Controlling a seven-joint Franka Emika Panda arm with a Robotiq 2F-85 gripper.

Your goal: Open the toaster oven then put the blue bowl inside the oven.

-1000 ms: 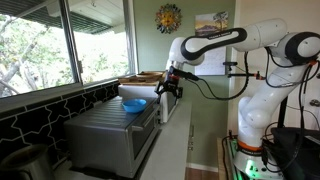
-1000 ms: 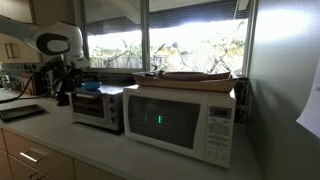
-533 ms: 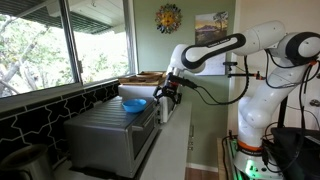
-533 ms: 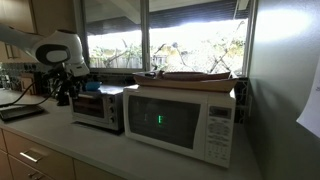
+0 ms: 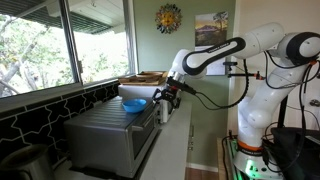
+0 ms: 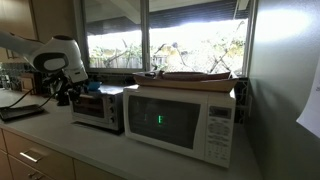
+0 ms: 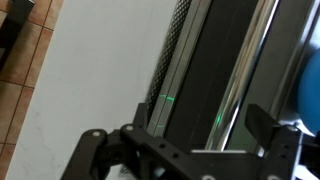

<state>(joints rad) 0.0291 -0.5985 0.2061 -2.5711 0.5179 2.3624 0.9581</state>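
The oven (image 5: 105, 135) fills the lower left of an exterior view, and its door looks closed. The gripper (image 5: 166, 93) hangs at the centre, near the oven's upper front edge. In the wrist view the fingers (image 7: 270, 128) stand wide apart and hold nothing. The bowl (image 5: 133, 104) sits on the oven's top.

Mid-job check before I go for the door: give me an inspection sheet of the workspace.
Surface: light countertop, carrying both appliances.
Job's things: toaster oven, door shut; blue bowl sitting on its ribbed top.
Clutter: white microwave beside the oven, with a flat tray on top of it.
Grippers: gripper open and empty, at the oven's upper front edge, near the bowl.
Cables: black cable hanging under the forearm.
Surroundings: windows behind the counter; sun ornament on the wall.
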